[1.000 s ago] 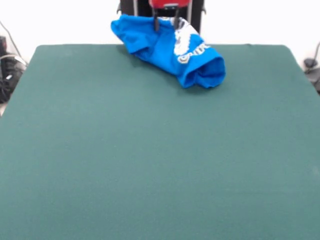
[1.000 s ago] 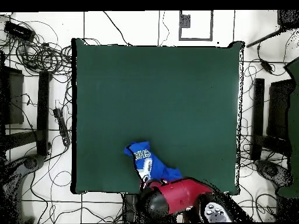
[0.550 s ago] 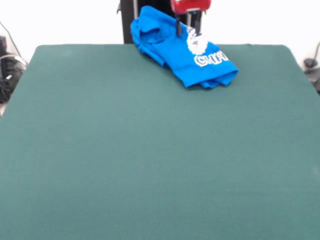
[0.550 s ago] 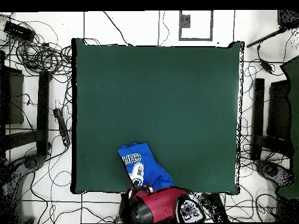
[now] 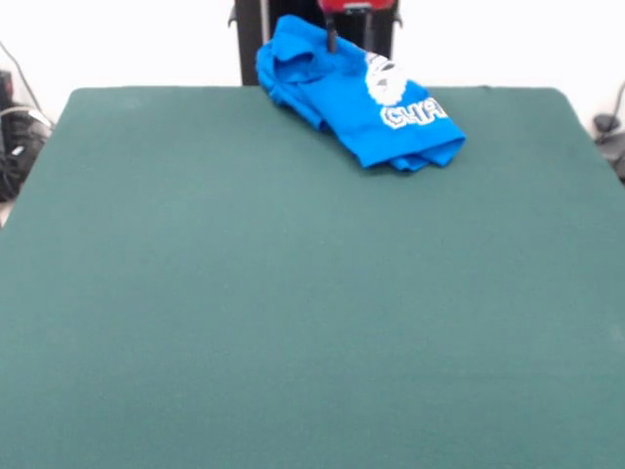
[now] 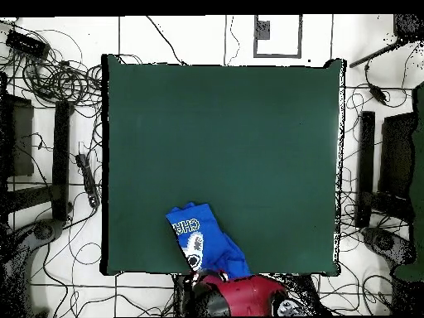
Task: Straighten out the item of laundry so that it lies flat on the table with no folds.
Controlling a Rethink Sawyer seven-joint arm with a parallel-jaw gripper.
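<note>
The item of laundry (image 5: pixel 356 93), a bright blue T-shirt with white print and letters, lies crumpled and folded over itself at the far edge of the table (image 5: pixel 293 293). One end of it is bunched up against the black pedestal. In the overhead view the item of laundry (image 6: pixel 203 243) sits at the bottom edge of the green table (image 6: pixel 224 141), partly under the red arm (image 6: pixel 244 296). My gripper (image 5: pixel 352 29) hangs just above the shirt's bunched far end, mostly cut off by the picture's top edge. Whether it touches the cloth cannot be made out.
Cables (image 6: pixel 58 79) and black stands (image 6: pixel 62 157) lie on the floor to the left of the table, and more stands (image 6: pixel 364 166) to the right. The black pedestal (image 5: pixel 254 39) rises right behind the shirt.
The shirt was carried sideways along the table edge and set down; over the last half second it stays still while the gripper has shifted sideways.
</note>
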